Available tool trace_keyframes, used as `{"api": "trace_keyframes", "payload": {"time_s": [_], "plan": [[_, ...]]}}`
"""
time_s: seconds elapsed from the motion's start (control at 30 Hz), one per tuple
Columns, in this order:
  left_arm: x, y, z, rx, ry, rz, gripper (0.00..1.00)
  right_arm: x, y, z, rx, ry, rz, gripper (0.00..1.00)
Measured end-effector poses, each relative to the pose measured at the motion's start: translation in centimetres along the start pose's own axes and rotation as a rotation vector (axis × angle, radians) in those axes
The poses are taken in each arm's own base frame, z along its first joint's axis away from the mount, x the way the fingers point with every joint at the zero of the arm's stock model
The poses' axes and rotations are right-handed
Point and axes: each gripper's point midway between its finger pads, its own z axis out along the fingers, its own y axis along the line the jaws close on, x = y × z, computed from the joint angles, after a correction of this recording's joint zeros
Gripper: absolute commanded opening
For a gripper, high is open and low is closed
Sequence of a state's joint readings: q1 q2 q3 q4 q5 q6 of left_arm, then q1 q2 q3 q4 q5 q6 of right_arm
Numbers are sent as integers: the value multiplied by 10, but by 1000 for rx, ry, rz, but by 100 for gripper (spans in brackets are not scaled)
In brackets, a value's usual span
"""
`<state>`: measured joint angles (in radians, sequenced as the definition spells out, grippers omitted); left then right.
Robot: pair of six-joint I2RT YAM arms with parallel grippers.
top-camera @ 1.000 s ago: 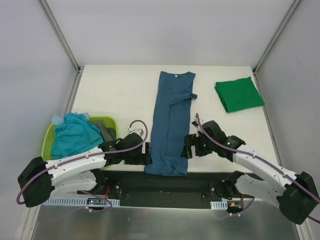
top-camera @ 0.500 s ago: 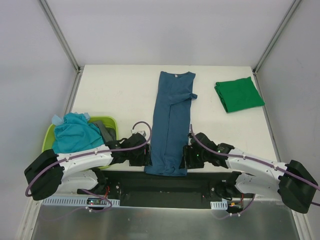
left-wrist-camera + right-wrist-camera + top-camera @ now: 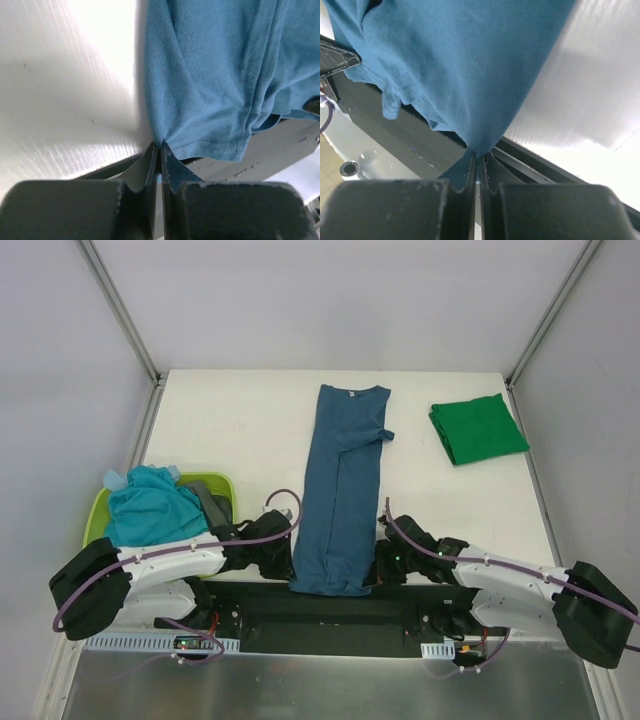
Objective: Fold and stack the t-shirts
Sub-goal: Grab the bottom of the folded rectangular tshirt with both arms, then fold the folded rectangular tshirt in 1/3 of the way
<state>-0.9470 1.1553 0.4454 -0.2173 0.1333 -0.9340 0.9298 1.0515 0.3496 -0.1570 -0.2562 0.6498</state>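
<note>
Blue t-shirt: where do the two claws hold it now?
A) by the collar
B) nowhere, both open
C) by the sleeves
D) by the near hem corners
D: the wrist views show the left claw and the right claw each shut on a near hem corner of the blue t-shirt.

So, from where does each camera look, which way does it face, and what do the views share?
Top external: above and behind the arm bases, looking down on the table; shows left arm, right arm, blue t-shirt, green t-shirt, basket.
Left wrist: low at the near edge, facing the shirt's left hem corner; left fingers shut on it.
Right wrist: mirrored, facing the right hem corner; right fingers shut on it.
Shared: all three show the blue t-shirt; both wrist views its near hem.
</note>
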Motion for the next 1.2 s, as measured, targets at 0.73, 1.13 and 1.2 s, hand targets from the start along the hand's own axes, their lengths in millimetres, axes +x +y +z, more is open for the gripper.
{"api": "trace_keyframes", "payload": {"time_s": [0.73,1.13,1.2], "plan": [[-58,-51,-53,153,-184,29,0,-66,33,-49,-147,-288,-24,0],[-219,-74,-50,40,-368,0,0,-198,20,-63,-11,-492,-41,0],[-234,-71,-44,23,-370,-5,0,-217,20,-62,-1,-505,-47,0]]}}
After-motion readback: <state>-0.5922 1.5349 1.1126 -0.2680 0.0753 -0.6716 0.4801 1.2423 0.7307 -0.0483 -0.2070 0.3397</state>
